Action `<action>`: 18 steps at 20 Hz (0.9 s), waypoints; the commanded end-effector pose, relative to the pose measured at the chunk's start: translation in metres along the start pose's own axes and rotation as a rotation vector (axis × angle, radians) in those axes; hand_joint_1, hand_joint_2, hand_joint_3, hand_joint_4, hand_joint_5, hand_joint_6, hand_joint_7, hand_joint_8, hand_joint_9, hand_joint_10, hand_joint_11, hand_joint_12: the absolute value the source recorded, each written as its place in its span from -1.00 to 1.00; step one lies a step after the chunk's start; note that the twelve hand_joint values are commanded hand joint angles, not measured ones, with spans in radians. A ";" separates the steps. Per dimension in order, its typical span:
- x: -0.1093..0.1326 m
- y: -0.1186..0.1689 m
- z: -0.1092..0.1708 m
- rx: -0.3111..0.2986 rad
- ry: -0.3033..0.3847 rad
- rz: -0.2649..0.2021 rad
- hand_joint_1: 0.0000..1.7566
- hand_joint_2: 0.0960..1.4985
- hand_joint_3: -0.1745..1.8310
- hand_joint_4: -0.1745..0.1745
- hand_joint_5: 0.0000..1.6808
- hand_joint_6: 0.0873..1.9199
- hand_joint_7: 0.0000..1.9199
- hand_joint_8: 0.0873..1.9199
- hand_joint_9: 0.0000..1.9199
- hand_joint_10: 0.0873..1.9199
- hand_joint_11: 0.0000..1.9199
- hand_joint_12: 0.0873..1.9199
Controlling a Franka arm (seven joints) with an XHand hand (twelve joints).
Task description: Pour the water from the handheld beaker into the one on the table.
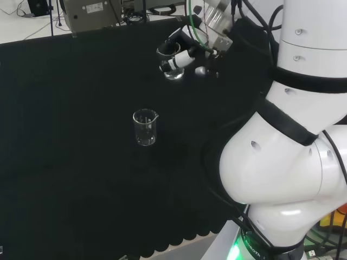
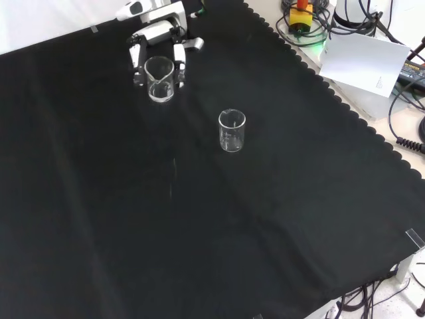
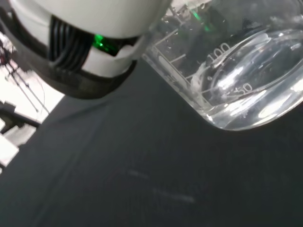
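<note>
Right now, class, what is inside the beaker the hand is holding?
Clear water lies low in the held beaker, gripped by the hand. A finger covers part of its wall.

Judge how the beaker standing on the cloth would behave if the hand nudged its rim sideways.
The beaker looks empty, so it is probably light and would slide or tip easily. It is taller than wide, so a push at the rim likely topples it. It looks like clear glass, so probably fragile.
</note>
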State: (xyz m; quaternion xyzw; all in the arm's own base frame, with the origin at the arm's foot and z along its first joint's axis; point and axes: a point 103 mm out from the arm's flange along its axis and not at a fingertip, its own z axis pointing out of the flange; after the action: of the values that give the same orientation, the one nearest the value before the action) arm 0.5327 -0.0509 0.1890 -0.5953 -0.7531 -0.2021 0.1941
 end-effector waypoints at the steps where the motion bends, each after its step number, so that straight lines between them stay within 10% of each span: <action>1: 0.020 -0.062 -0.010 0.158 -0.119 -0.063 0.51 -0.16 -0.33 -1.00 0.74 -0.87 0.61 -0.97 0.85 -1.00 0.52 -0.47; 18: 0.063 -0.096 0.029 0.445 -0.434 -0.012 0.51 -0.18 -0.31 -1.00 0.75 -0.87 0.61 -0.96 0.86 -1.00 0.52 -0.48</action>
State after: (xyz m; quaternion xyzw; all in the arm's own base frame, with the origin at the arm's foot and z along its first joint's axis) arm 0.4313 -0.0291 0.1939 -0.5736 -0.8006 0.0267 0.1711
